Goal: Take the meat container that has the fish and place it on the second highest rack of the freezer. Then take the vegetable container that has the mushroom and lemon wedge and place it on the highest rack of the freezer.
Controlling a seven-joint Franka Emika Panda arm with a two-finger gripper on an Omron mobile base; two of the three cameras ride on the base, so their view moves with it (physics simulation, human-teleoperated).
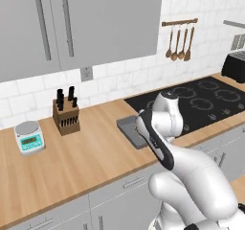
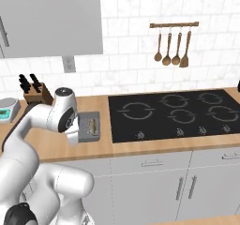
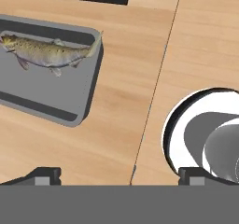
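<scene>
Hand view: the pincer point(image 3: 119, 175) is held with its two dark tips spread wide apart near the bottom corners of the picture, and nothing is gripped between them. Beneath it the wooden bench point(image 3: 126, 92) is seen, crossed by a thin seam. The meat container point(image 3: 70, 90), a flat grey tray with a low rim, lies on the bench toward the upper left of this view, well clear of the tips and cut off at the left edge. The fish point(image 3: 46, 52) is laid lengthwise inside the tray, brownish and speckled, with its tail toward the tray's corner.

From the left base view the tray point(image 1: 128, 127) is seen just left of the black cooktop point(image 1: 201, 99), partly hidden behind the white arm point(image 1: 162, 123). A wooden knife block point(image 1: 66, 115) with dark handles stands near the tiled wall, and a small kitchen scale point(image 1: 28, 137) sits further left on the bench. A wall socket point(image 1: 86, 74) is set in the tiles under the grey upper cabinets point(image 1: 95, 18).

From the right base view the tray point(image 2: 90, 127) and the fish point(image 2: 92, 124) are found beside the cooktop's left edge, near the bench's front. Wooden utensils point(image 2: 171, 48) hang from a rail above the cooktop.
</scene>
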